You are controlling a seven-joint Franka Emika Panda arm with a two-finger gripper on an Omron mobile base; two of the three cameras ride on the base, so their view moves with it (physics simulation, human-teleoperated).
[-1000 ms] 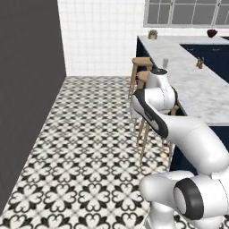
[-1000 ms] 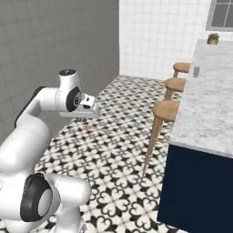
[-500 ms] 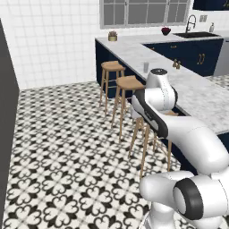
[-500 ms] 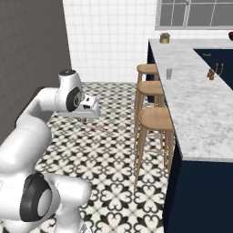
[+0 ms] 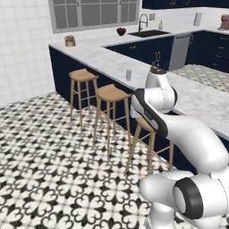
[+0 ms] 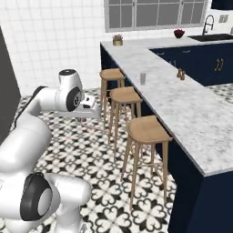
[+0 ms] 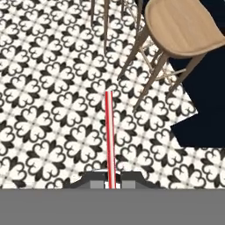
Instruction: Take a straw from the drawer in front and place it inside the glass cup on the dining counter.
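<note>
My gripper (image 7: 111,181) is shut on the lower end of the thin red straw (image 7: 109,132), which points straight out over the patterned floor. Seen from the right base, the gripper (image 6: 86,116) hangs low to the left of the stools, away from the counter. The clear glass cup (image 6: 143,78) stands upright on the marble dining counter (image 6: 182,104), near its stool-side edge. The left base view has the cup (image 5: 129,74) just beyond my arm, on the same counter (image 5: 197,96). The drawer is out of view.
Three wooden stools (image 6: 126,95) line the counter's near side, and the closest one (image 7: 184,26) is to the upper right of the straw. Two brown shakers (image 6: 181,73) stand further in on the counter. A potted plant (image 6: 118,40) sits at its far end.
Both base views have swung round, so the counter, the stools and the cup now face me more fully. The arm's pose is unchanged and the gripper still holds the straw.
</note>
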